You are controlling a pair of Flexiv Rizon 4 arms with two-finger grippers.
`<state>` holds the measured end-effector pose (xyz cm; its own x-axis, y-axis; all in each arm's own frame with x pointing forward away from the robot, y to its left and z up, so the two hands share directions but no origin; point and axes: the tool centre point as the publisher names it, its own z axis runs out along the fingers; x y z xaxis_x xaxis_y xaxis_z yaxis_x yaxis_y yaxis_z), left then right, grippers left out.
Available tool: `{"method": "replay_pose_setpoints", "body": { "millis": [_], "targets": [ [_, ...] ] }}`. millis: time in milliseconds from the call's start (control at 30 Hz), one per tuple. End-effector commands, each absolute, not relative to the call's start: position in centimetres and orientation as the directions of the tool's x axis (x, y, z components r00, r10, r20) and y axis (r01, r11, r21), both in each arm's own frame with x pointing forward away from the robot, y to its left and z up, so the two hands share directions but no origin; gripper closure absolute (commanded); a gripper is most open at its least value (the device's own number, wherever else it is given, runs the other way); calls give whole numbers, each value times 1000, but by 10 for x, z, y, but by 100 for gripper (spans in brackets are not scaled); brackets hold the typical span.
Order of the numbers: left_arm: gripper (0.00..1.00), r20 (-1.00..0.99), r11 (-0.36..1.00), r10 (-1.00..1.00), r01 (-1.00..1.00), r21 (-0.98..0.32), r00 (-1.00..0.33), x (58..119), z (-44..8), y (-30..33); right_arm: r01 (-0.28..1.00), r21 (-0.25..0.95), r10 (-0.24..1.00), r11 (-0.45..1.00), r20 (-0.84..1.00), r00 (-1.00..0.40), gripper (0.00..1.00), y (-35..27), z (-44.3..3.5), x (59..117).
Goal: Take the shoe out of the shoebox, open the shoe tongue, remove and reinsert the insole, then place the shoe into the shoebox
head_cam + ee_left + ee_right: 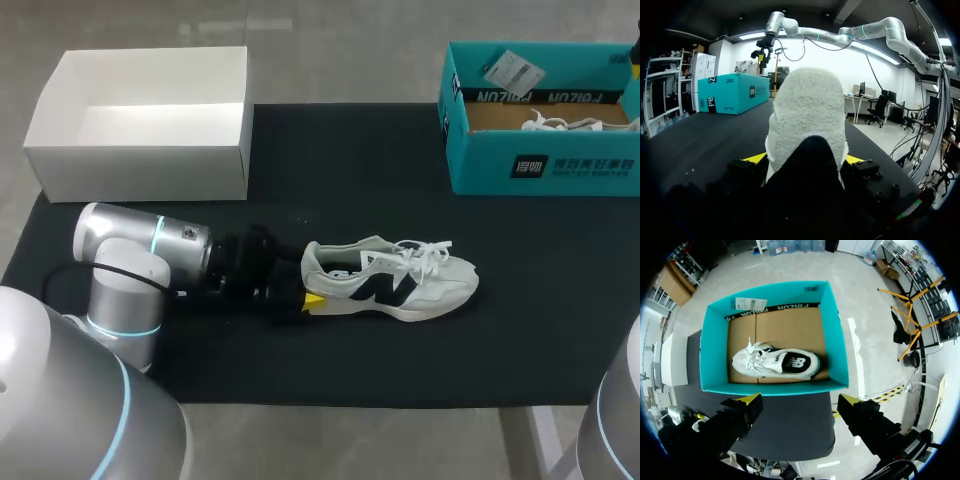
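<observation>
Heel of shoe [807, 110] snug between left claw [805, 159] tips; shoebox [732, 93] beyond.

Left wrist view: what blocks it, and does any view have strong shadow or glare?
Left wrist view: the shoe, heel first in the left gripper, blocks the middle. Head view: even light, no hard shadows on the black mat. Right wrist view: the teal shoebox evenly lit, no glare.

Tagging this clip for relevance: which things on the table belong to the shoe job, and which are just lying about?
Job: shoe on the mat, held at the heel by the left tool; teal shoebox; right tool above it, open.
Lying about: white box; second shoe inside the shoebox.
</observation>
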<state>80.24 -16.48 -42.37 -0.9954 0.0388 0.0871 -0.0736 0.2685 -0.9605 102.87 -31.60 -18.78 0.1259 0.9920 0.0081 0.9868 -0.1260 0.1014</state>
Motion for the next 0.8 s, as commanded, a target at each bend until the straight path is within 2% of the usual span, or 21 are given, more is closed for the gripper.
{"method": "replay_pose_setpoints", "body": {
  "millis": [33, 300, 500, 800],
  "targets": [
    [100, 87, 268, 40, -74, -961, -995, 803, -424, -165, 987, 99, 992, -126, 8, 126, 0, -316, -188, 1030],
    [100, 87, 268, 40, -74, -961, -995, 803, -424, -165, 987, 99, 992, -126, 8, 126, 0, -316, -188, 1030],
    [100, 87, 268, 40, -74, -961, -995, 803, -424, -165, 970, 76, 972, -232, -25, 234, 0, -286, -193, 1009],
    [100, 87, 268, 40, -74, -961, -995, 803, -424, -165, 971, 116, 978, -210, 26, 208, 0, -233, -201, 966]
  ]
}}
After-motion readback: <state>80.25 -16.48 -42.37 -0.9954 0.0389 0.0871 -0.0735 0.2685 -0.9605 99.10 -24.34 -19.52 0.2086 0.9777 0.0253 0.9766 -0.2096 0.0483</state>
